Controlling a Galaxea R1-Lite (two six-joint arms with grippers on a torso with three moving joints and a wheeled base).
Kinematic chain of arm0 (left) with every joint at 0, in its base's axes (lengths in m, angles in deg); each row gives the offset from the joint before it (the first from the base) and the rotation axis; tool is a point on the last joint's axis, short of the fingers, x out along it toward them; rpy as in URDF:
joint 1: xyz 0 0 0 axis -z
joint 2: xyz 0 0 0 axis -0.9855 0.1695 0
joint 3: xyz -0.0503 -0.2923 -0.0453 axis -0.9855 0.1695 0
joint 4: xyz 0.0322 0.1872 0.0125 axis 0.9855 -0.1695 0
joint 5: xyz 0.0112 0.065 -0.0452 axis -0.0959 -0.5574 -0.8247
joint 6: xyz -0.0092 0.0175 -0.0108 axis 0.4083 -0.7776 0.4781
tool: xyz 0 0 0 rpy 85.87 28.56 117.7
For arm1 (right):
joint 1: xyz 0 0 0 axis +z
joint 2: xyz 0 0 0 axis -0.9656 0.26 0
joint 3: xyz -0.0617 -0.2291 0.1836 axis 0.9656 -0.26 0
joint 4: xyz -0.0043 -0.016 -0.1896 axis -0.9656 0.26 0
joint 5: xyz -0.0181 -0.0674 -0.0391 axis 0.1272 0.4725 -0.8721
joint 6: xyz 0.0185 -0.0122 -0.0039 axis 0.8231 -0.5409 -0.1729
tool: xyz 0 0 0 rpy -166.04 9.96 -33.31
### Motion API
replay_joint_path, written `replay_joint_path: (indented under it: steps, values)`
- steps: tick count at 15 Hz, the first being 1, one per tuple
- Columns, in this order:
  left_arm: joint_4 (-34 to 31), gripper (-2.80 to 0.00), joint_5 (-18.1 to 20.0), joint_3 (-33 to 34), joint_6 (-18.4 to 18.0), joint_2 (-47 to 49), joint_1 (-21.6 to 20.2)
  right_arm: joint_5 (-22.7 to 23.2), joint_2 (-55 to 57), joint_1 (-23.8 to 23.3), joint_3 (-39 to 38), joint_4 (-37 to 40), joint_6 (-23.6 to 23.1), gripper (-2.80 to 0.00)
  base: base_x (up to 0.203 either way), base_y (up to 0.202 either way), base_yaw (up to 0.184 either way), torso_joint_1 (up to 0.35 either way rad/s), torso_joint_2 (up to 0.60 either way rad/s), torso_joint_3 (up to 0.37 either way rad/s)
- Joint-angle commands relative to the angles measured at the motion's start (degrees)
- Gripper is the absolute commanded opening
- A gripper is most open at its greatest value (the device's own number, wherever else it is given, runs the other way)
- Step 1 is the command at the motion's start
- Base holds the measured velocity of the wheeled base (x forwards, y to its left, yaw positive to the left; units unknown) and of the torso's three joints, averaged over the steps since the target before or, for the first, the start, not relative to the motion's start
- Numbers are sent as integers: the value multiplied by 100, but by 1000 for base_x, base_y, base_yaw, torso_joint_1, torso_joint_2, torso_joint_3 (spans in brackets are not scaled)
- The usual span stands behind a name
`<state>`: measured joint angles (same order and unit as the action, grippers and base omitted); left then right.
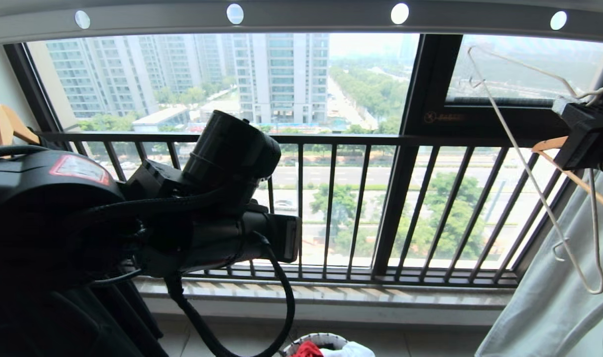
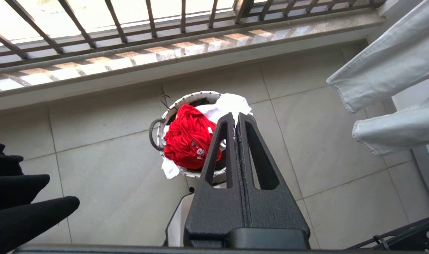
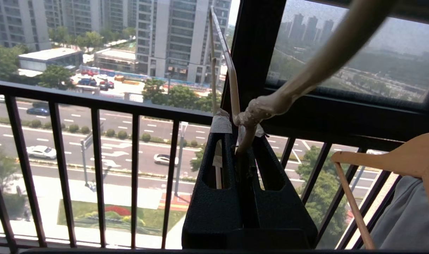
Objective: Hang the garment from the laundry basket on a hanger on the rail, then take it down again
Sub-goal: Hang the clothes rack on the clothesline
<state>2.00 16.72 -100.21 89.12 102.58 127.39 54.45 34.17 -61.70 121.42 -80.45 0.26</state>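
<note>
Overhead I see the rail point(image 1: 301, 17) spanning the window, with my left arm point(image 1: 133, 213) raised large across the left of the head view and a pale garment point(image 1: 554, 297) hanging at the right. On the tiled floor point(image 2: 112, 176) below stands the laundry basket point(image 2: 172, 113), holding the red T-shirt point(image 2: 186, 137) and a white cloth point(image 2: 232, 104); my left gripper point(image 2: 235, 116) hangs above it, its fingers pressed together and holding nothing. My right gripper point(image 3: 237, 135) is clamped on the neck of the wire hanger point(image 1: 529, 173), held up at the right near a wooden hanger point(image 3: 394, 162).

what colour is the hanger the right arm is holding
Pale off-white; the hanger shows best in the right wrist view, clamped in the right gripper.
</note>
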Motion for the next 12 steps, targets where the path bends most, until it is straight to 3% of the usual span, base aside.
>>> replay_joint_path:
  steps: [1,12]
  values:
    - [-17,-280,-8,19,-7,-276,-4,-1,305,-222,226,-24,-25,-280,0,0,0,0,0,0]
    - [-8,-280,-2,81,-201,-899,-4,8,1105,-373,836,-32,-244,-280,0,0,0,0,0,0]
